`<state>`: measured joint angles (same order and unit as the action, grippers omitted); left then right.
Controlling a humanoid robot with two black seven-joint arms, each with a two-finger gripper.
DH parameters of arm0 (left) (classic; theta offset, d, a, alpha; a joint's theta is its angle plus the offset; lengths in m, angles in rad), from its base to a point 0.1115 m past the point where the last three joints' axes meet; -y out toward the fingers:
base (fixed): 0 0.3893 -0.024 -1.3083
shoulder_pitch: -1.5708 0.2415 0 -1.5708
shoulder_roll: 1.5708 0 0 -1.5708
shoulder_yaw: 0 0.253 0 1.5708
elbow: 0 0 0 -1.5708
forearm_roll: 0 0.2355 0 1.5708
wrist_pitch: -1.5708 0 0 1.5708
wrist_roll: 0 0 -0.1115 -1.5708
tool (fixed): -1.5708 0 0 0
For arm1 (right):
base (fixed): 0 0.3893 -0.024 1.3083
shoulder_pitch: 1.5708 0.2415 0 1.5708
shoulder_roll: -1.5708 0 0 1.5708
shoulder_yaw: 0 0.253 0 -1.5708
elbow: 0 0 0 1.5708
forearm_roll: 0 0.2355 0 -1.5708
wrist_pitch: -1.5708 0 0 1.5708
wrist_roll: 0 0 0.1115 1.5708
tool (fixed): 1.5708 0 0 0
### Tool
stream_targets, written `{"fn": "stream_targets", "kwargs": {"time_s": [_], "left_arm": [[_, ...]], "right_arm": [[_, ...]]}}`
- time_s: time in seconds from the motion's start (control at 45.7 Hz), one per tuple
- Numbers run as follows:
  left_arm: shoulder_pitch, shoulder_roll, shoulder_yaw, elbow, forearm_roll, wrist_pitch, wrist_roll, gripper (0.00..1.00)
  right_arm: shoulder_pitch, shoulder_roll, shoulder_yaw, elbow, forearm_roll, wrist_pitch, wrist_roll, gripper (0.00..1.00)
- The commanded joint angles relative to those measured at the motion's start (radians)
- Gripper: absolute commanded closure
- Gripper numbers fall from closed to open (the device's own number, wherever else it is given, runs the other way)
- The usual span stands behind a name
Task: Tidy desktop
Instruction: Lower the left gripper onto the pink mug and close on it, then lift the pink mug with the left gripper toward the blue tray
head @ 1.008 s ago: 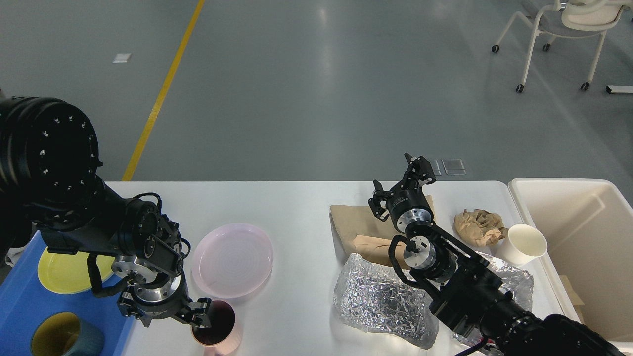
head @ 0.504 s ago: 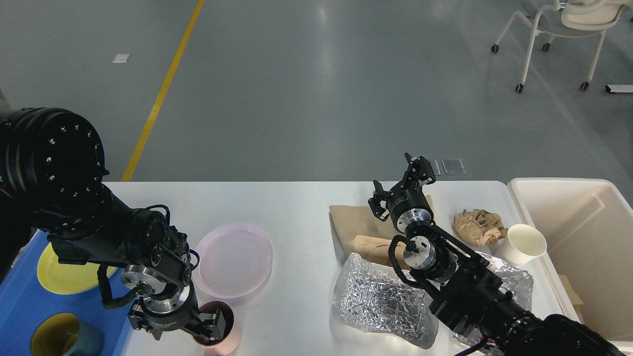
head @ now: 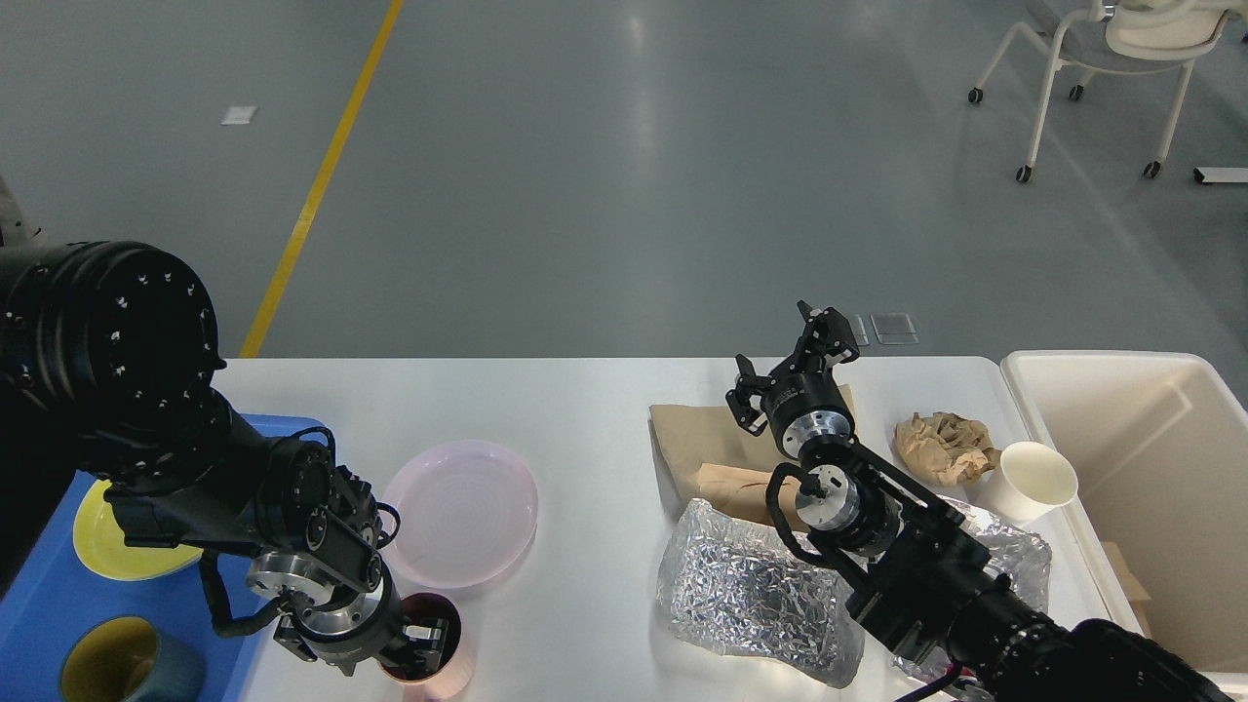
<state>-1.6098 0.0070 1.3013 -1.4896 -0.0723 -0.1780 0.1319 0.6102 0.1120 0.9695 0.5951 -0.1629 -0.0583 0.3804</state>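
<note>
The white desktop (head: 565, 409) carries a pink plate (head: 458, 512) and a pink cup (head: 444, 648) with a dark inside at its near edge. My left gripper (head: 424, 648) reaches down into the cup's mouth, one finger inside and the cup's left rim hidden under it; its grip cannot be made out. My right gripper (head: 792, 353) hangs open above a flat brown paper bag (head: 697, 439), holding nothing. Right of it lie a crumpled brown paper ball (head: 944, 444), a white paper cup (head: 1038, 478) and crumpled silver foil (head: 751, 595).
A blue tray (head: 49, 604) at the left holds a yellow plate (head: 112, 551) and a teal cup (head: 122, 668) with a yellow inside. A cream-white bin (head: 1160, 458) stands off the right end. A wheeled chair (head: 1111, 58) is far back on the floor.
My left arm has moved right and down, bringing its gripper from the cup's left rim into the cup's mouth. The right arm has not moved.
</note>
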Motion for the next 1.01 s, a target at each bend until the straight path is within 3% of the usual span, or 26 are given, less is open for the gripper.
{"fn": "stream_targets", "kwargs": {"time_s": [0.0, 0.044, 0.219, 0.307, 0.635, 0.701, 0.723, 0.986], "left_arm": [[0.004, -0.001, -0.004, 0.0, -0.003, 0.003, -0.021, 0.91], [0.004, -0.002, -0.005, 0.0, -0.003, 0.005, -0.034, 0.99], [0.008, -0.002, 0.0, 0.0, -0.003, 0.035, -0.11, 1.0], [0.008, -0.004, 0.003, -0.001, -0.003, 0.067, -0.117, 1.0], [-0.004, 0.001, 0.0, -0.011, -0.001, 0.057, -0.14, 1.0], [-0.027, 0.007, 0.0, -0.02, -0.001, 0.02, -0.149, 1.0], [-0.065, 0.007, 0.0, -0.027, -0.001, -0.033, -0.152, 1.0], [-0.306, 0.051, -0.004, -0.069, -0.001, -0.33, -0.149, 1.0]], "right_arm": [[-0.001, 0.0, 0.0, 0.0, 0.0, 0.0, 0.0, 0.0], [-0.001, 0.0, 0.0, 0.0, 0.0, 0.0, 0.0, 0.0], [-0.001, 0.0, 0.0, 0.002, 0.0, 0.0, 0.0, 0.0], [-0.001, 0.0, 0.0, 0.0, -0.001, 0.0, 0.0, 0.0], [0.0, 0.0, 0.0, 0.0, 0.0, 0.0, 0.0, 0.0], [0.0, 0.0, 0.0, 0.0, 0.0, 0.0, 0.0, 0.0], [0.0, 0.0, 0.0, 0.0, 0.0, 0.0, 0.0, 0.0], [0.0, 0.0, 0.0, 0.0, 0.0, 0.0, 0.0, 0.0]]}}
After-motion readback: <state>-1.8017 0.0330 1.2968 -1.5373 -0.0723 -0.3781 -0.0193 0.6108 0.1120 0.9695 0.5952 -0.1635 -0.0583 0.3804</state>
